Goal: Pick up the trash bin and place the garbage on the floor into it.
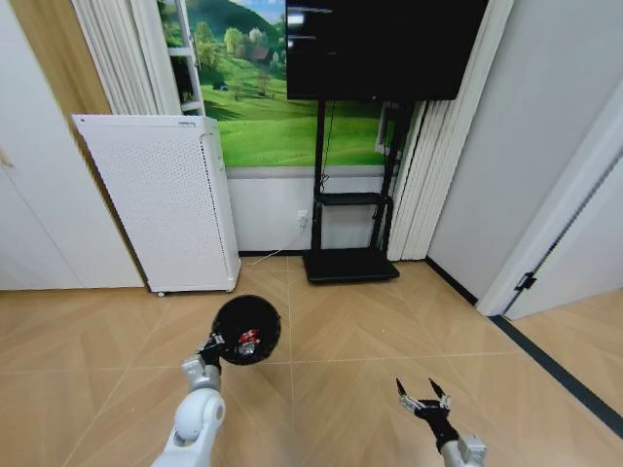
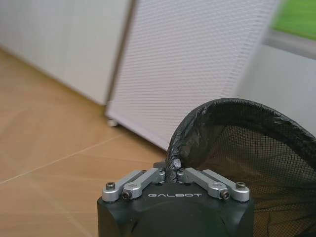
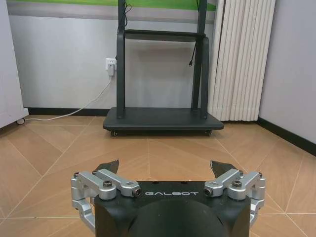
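Observation:
My left gripper [image 1: 215, 344] is shut on the rim of the black mesh trash bin [image 1: 246, 330], holding it above the floor [image 1: 389, 321] with its mouth tipped toward the head camera. A small red-and-white piece of garbage [image 1: 249, 340] lies inside the bin. The left wrist view shows the fingers [image 2: 148, 178] pinched on the lined rim of the bin [image 2: 256, 143]. My right gripper [image 1: 421, 394] hovers low at the right, open and holding nothing; the right wrist view shows it [image 3: 165, 168] pointing at the TV stand.
A white perforated appliance [image 1: 165, 199] stands against the left wall. The black TV stand [image 1: 350, 263] with its screen [image 1: 384, 44] is straight ahead. A dark floor strip [image 1: 565, 375] and a door frame [image 1: 555, 224] lie to the right.

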Tool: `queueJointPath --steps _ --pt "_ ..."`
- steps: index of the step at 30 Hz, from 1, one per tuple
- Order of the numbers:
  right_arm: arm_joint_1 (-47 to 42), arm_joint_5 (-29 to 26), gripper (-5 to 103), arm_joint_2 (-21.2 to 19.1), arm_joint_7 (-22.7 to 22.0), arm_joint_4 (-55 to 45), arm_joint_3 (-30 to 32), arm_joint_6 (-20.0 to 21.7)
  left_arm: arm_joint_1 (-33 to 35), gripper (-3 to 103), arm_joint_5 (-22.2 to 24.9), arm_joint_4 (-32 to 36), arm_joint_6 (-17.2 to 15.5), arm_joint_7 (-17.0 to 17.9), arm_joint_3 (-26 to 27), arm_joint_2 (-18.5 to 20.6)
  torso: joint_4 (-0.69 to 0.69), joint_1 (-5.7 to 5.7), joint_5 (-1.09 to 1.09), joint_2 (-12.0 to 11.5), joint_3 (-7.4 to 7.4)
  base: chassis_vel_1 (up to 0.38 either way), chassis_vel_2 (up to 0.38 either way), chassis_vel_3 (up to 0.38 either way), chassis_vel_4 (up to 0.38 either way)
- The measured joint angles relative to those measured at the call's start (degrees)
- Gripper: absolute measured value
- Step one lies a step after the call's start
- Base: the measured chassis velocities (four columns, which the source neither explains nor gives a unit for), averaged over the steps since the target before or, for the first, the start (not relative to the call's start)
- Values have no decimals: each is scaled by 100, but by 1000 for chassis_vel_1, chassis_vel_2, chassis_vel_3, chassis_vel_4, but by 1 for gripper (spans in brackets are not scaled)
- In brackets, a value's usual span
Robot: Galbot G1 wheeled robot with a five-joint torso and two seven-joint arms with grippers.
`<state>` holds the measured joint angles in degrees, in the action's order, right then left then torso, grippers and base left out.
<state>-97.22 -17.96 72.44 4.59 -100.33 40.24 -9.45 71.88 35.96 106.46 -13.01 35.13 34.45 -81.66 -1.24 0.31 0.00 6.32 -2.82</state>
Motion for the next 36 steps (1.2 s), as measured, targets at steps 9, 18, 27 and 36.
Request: queueJointPath --steps 9,18,27,36 --pt "120 16 100 -8 -4 -24 -31 110 -557 5 1655 -421 -290 1585 898 105 3 0 -1 0 0 0 0 0 0" --pt "184 77 100 -52 -25 -29 -41 170 -1178 5 2605 -1409 -299 1933 1193 158 1 0 -1 0 -1 0 0 0 0" --pt "413 72 100 -113 -65 32 -66 325 -1926 5 2684 -2356 -214 2196 1246 262 2 0 0 0 -1 0 0 0 0" --pt "489 85 100 -90 -65 73 -95 346 -2325 5 2635 -2920 -168 2113 1159 369 2 0 0 0 -1 0 0 0 0"
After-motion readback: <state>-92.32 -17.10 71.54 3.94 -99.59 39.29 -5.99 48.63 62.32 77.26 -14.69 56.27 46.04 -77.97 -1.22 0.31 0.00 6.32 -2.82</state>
